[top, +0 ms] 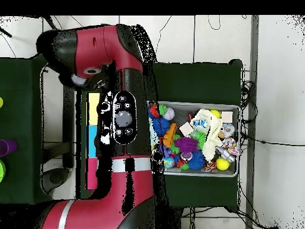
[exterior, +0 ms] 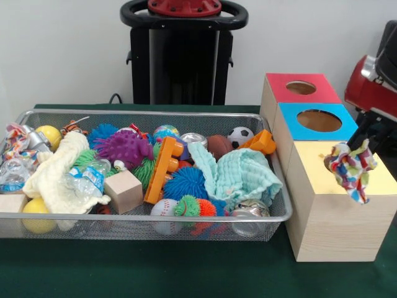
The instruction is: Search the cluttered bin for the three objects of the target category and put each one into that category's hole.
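Above the yellow-topped box point(exterior: 347, 205), the gripper point(exterior: 361, 149) is clamped on a multicoloured patterned cloth point(exterior: 350, 169), which dangles over that box's top. The wire bin point(exterior: 155, 225) of toys sits just beside the box on the green desk point(exterior: 186, 273).

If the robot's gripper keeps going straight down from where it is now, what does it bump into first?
Probably the yellow box. The gripper hangs just over its top, holding a colourful cloth that dangles lowest, so the cloth would touch first. I can't see a hole there, and depth is hard to judge.
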Tool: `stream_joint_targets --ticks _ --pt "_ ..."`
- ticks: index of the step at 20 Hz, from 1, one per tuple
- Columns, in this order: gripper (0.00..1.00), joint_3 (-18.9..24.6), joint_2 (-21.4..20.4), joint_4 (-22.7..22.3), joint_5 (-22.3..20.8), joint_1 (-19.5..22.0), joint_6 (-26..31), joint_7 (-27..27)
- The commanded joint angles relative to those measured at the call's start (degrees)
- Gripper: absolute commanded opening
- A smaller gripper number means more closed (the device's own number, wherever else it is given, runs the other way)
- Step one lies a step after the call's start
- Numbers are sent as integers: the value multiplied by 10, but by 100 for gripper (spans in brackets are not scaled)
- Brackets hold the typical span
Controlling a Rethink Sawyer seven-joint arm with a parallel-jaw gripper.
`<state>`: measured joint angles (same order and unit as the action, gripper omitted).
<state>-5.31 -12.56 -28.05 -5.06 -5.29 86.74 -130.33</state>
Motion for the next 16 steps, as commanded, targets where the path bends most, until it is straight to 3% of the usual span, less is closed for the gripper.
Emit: stream_joint_targets --ticks 1,16 --pt "0 -9 -80 -222 9 0 -85 -109" --pt "0 -22 -149 -384 33 -13 -217 -106"
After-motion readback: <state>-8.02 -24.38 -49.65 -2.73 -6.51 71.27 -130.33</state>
